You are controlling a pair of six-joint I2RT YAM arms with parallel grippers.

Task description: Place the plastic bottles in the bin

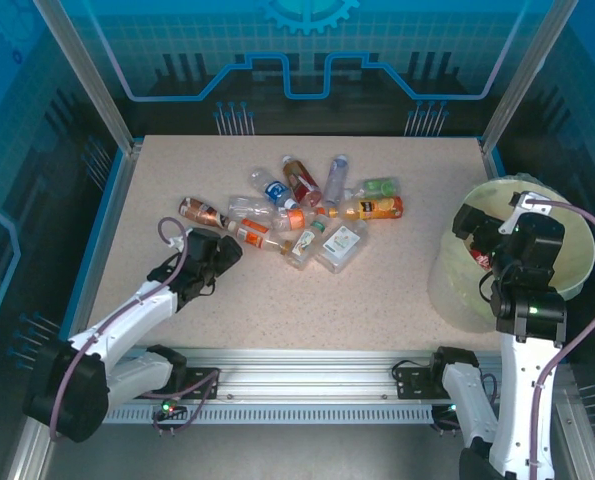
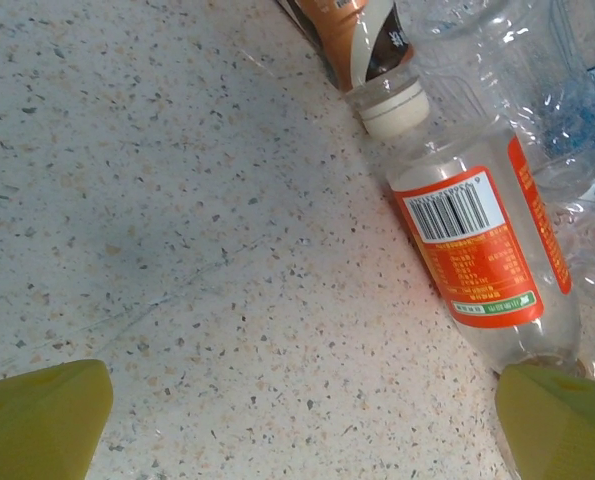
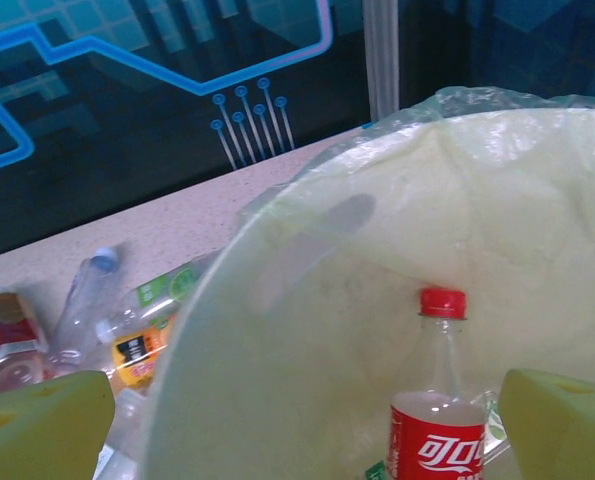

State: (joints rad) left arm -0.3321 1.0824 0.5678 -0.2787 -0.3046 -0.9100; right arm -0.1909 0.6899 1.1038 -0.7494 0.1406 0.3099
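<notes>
Yellow pads (image 2: 37, 420) of the left gripper (image 2: 297, 425) sit in the bottom corners of the left wrist view. I read them as spread wide, with bare speckled table (image 2: 177, 200) between them and nothing pinched. An orange-labelled bottle (image 2: 487, 250) lies on its side with the barcode up. Its neck ends right at the right-hand pad; I cannot tell whether they touch. Its base points toward the white cap of a brown-labelled bottle (image 2: 362, 40), and crushed clear ones lie just beyond. From the top camera, the left gripper (image 1: 212, 262) is low over the table at the near-left edge of the pile. The plastic bottles (image 1: 297, 210) lie loosely heaped around the table's middle, all on their sides. The bin (image 1: 457, 280) stands at the right edge of the table, well apart from the pile. The right gripper (image 1: 477, 228) hangs over its mouth. In the right wrist view its pads (image 3: 47, 425) are also wide apart and grip nothing. Below them a red-capped bottle (image 3: 439, 400) with a red label stands roughly upright inside the bin, against the thin liner (image 3: 447, 100), clear of both pads.
</notes>
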